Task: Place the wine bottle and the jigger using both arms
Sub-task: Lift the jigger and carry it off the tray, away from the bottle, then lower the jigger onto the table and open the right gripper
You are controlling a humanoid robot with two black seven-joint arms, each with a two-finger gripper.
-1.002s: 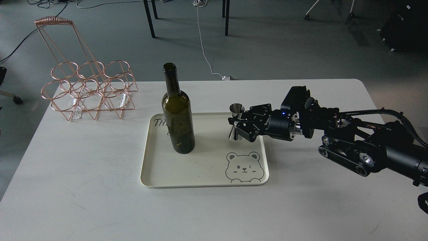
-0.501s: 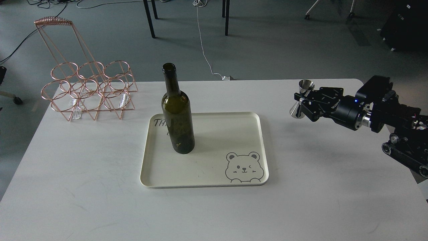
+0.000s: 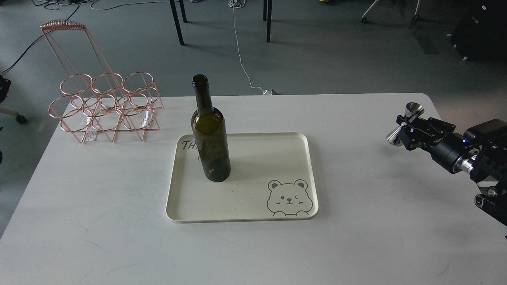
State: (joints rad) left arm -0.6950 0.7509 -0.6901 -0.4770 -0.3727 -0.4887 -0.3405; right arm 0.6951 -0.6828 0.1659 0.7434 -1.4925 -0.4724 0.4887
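The dark olive-green wine bottle [image 3: 210, 134] stands upright on the left part of the cream tray [image 3: 253, 206]. My right gripper [image 3: 406, 127] is shut on the waist of the shiny steel jigger [image 3: 404, 123] and holds it tilted, a little above the table near its right edge, far right of the tray. My left arm and gripper are out of view.
A copper wire bottle rack [image 3: 105, 105] stands at the table's back left. The tray has a bear drawing [image 3: 288, 198] at its front right corner. The white table [image 3: 356, 237] ends just right of the held jigger. Chair legs and cables lie on the floor behind.
My right gripper carried the jigger right, past the tray's edge to near the table's right edge. The bottle has not moved.
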